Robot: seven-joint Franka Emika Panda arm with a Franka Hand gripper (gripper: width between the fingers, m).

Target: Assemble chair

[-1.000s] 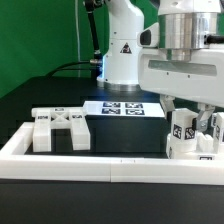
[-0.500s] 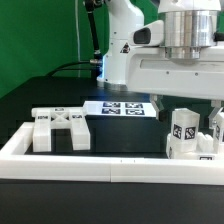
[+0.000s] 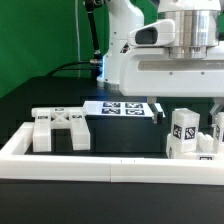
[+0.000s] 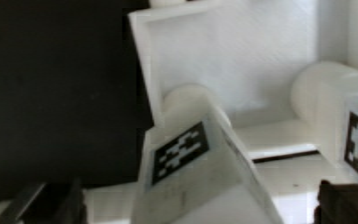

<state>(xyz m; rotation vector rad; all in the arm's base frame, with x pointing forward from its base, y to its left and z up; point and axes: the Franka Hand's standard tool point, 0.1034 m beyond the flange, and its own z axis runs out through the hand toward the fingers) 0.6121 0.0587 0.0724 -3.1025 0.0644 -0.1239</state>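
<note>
Black table (image 3: pixel 30 95) carries white chair parts (image 3: pixel 60 128); green curtain (image 3: pixel 35 35) behind. Gripper (image 3: pixel 188 100) released, jaws spread wide.

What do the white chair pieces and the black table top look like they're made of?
The chair pieces look like matte white plastic: chunky, no grain, with printed black-and-white tags on their faces. The table top looks dark and matte, no glare; cloth, mat or paint, I cannot tell.
</note>
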